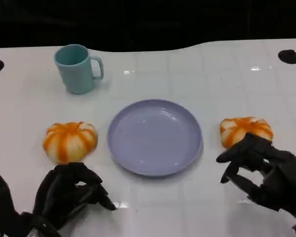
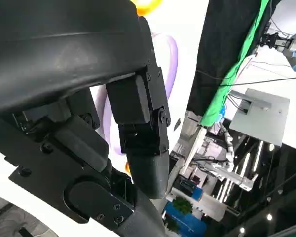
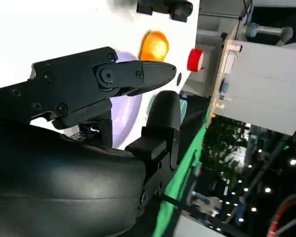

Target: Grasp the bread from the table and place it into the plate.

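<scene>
Two ridged glossy bread rolls (image 1: 70, 141) (image 1: 245, 130), smooth round lavender plate (image 1: 155, 137), white table (image 1: 197, 74)

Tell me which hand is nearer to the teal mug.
Left. The left hand lies at the table's near edge on the same side as the teal mug, in front of one bread. The right hand sits across the plate, far off diagonally.

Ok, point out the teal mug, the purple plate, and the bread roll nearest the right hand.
teal mug (image 1: 78, 69): head view, on the side of its body.
purple plate (image 1: 117, 148): head view, on its bare rim.
bread roll (image 1: 244, 127): head view, on its striped top, above the right hand (image 1: 264, 168).
</scene>
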Robot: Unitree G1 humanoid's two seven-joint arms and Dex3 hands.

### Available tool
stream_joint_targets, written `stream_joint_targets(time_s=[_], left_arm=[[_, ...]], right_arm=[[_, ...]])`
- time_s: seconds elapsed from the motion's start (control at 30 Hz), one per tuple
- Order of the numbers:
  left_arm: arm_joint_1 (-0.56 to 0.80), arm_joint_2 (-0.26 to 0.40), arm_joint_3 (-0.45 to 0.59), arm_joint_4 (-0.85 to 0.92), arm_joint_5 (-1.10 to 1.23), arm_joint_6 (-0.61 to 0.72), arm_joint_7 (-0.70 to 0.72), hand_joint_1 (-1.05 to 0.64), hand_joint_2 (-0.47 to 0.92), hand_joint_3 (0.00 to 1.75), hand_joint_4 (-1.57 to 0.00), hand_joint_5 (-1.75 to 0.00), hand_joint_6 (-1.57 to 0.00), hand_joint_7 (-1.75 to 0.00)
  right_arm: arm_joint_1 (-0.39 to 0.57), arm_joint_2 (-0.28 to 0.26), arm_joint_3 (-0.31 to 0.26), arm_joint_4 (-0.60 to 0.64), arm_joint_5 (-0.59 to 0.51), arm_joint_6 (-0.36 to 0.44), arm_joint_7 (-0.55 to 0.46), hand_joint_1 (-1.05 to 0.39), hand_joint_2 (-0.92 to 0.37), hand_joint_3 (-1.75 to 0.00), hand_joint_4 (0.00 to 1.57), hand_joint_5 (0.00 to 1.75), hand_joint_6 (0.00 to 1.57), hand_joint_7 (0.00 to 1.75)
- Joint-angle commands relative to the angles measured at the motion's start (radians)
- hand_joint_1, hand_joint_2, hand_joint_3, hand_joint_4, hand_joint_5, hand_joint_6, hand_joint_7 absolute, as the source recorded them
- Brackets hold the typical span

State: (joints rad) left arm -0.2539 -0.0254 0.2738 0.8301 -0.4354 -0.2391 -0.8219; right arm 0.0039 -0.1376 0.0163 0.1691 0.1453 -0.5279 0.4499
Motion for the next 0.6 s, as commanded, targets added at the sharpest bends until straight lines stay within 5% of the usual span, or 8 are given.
stream_joint_targets(time_s=[0.03,0.47,0.6], left_arm=[[0.001,0.020,0.006,0.002,-0.003,-0.008,-0.010,-1.05,0.62,0.00,-1.57,-0.58,-1.57,-0.34],[-0.004,0.022,0.006,0.009,0.000,-0.010,-0.004,-1.05,0.62,0.00,-1.57,-0.59,-1.57,-0.35],[-0.005,0.022,0.008,0.010,-0.003,-0.007,-0.005,-1.05,0.61,0.00,-1.57,-0.60,-1.57,-0.35]], right_arm=[[-0.019,-0.033,-0.023,-0.018,-0.042,-0.034,-0.032,-0.47,-0.92,-0.24,0.41,1.26,0.37,0.96],[-0.124,-0.212,-0.048,-0.022,-0.471,-0.146,-0.247,-0.50,-0.92,-0.14,0.32,0.72,0.42,0.30],[-0.159,-0.260,-0.037,-0.027,-0.574,-0.127,-0.296,-0.51,-0.92,-0.06,0.25,0.60,0.42,0.19]])
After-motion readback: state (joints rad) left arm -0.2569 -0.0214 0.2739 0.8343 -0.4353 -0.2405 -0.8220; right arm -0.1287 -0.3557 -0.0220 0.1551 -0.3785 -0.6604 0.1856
